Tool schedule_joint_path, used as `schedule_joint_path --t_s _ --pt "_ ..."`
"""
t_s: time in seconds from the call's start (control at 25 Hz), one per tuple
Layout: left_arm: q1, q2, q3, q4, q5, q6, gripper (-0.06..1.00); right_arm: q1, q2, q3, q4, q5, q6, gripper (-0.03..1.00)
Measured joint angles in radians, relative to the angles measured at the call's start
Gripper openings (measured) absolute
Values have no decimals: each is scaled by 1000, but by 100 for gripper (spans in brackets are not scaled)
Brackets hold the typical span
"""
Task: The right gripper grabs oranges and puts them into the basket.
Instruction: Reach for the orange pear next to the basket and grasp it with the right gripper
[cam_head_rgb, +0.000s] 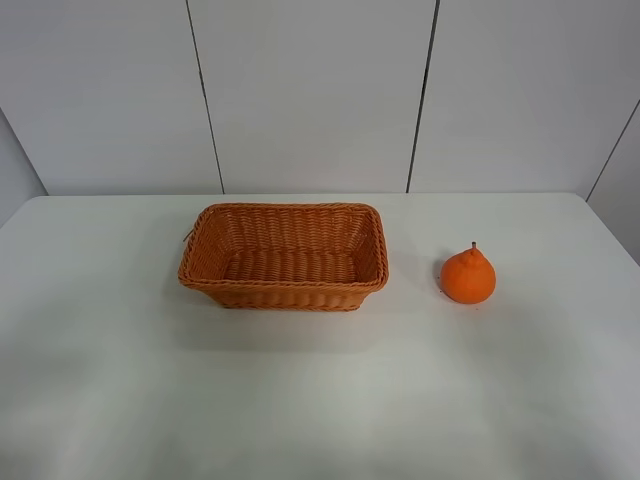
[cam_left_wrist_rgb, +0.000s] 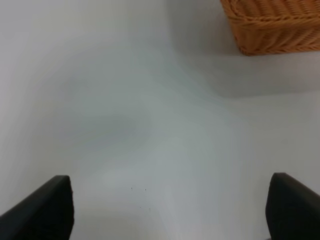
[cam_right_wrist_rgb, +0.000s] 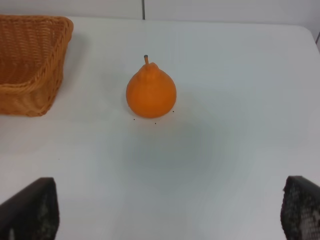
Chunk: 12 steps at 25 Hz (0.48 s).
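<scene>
The orange (cam_head_rgb: 468, 276) stands upright on the white table, stem up, to the right of the wicker basket (cam_head_rgb: 284, 256). The basket holds nothing. Neither arm shows in the exterior high view. In the right wrist view the orange (cam_right_wrist_rgb: 150, 92) sits ahead of my right gripper (cam_right_wrist_rgb: 167, 212), which is open and empty with its fingertips (cam_right_wrist_rgb: 35, 207) spread wide; the basket (cam_right_wrist_rgb: 30, 65) shows to one side. My left gripper (cam_left_wrist_rgb: 170, 207) is open and empty over bare table, with a basket corner (cam_left_wrist_rgb: 272, 25) in its view.
The white table (cam_head_rgb: 320, 400) runs to a panelled wall at the back. Its back edge passes behind the orange.
</scene>
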Motion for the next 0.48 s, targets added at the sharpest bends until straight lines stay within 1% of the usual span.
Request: schedule_joint_path --t_s 0.36,0.48 --pt "0 0 0 0 0 0 88 0 8 -2 0 2 0 68" --pt "0 0 0 0 0 0 88 0 103 -32 6 1 0 68"
